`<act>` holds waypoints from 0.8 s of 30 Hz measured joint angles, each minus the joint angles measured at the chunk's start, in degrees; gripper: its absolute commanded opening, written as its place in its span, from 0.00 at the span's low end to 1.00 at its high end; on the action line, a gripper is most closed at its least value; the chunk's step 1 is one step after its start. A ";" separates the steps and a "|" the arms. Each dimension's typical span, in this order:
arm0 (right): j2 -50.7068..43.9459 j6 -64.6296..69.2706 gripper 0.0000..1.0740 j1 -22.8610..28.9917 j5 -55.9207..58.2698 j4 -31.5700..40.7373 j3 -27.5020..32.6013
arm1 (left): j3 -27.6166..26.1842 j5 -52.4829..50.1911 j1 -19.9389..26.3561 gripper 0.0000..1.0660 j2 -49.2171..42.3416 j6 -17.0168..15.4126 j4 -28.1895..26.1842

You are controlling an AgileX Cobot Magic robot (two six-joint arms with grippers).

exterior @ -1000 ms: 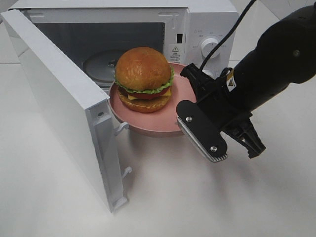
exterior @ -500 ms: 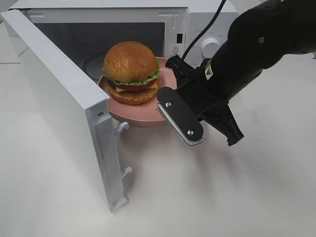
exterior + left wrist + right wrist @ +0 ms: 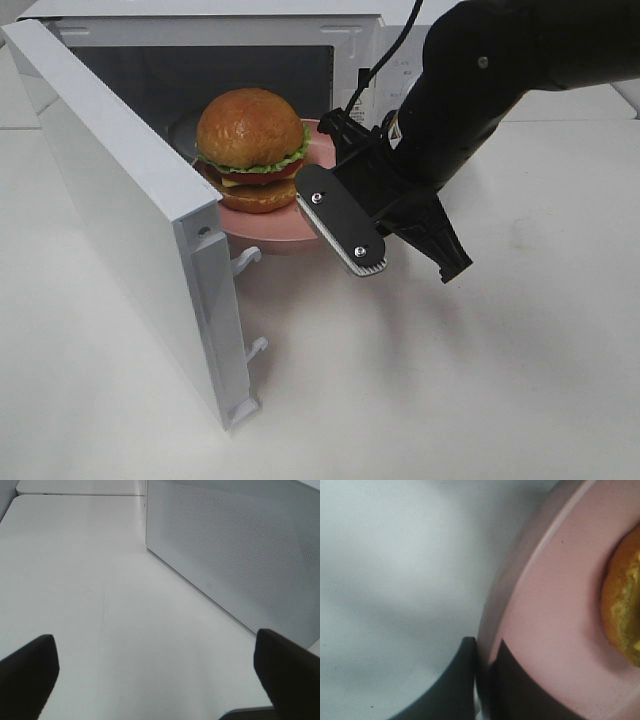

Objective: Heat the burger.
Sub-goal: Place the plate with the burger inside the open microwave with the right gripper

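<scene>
Since the earlier frame the burger [image 3: 250,150] and its pink plate [image 3: 262,238] have moved further into the microwave [image 3: 200,10] mouth. The burger sits centred on the plate, partly past the open door [image 3: 110,190], and the plate's near edge is still outside. The tall loose stack probably tips or slides easily, so carry it level by the plate rim and don't squeeze the bun. The right gripper [image 3: 318,205] is clamped on that rim. The cavity holds the glass turntable [image 3: 185,130] and part of the loaded plate. The left gripper [image 3: 155,675] is spread wide and empty, outside the door.
</scene>
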 measured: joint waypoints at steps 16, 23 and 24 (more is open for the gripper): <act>6.30 1.60 0.00 0.23 1.95 1.09 -7.96 | 0.00 0.00 0.00 0.92 0.00 0.00 0.00; 9.17 2.69 0.00 0.52 2.01 1.03 -12.32 | 0.00 0.00 0.00 0.92 0.00 0.00 0.00; 9.17 2.69 0.00 0.52 2.01 1.03 -12.32 | 0.00 0.00 0.00 0.92 0.00 0.00 0.00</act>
